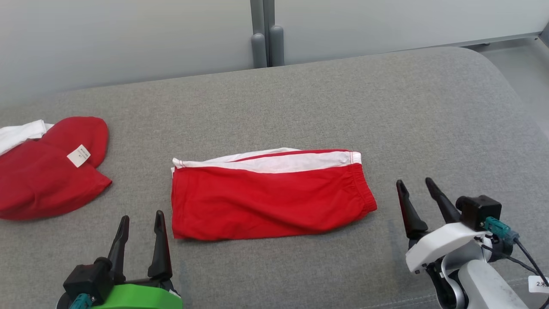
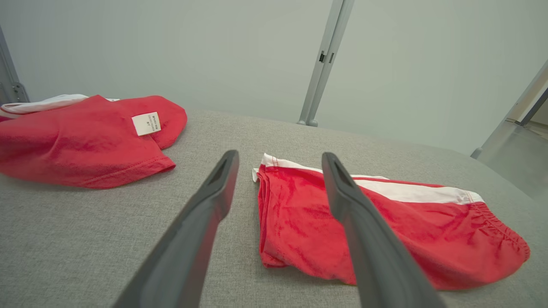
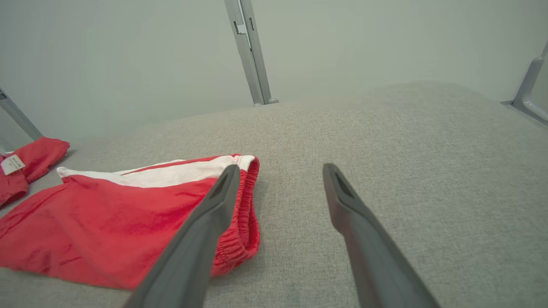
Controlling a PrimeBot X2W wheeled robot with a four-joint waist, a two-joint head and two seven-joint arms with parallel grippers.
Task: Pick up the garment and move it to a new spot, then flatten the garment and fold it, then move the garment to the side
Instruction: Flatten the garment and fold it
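Garment (image 1: 266, 197) lies folded mid-way across the grey surface (image 1: 386, 107) between your left end effector (image 1: 142, 216) and right end effector (image 1: 414, 182), both open and empty; judged light, limp, unlikely to slip, best pinched at both short ends.

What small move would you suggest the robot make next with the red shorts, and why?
Probably ease the left pincer toward the near left corner of the red shorts. They lie folded and flat on the grey cushion, and both it and the right pincer stand open, holding nothing.
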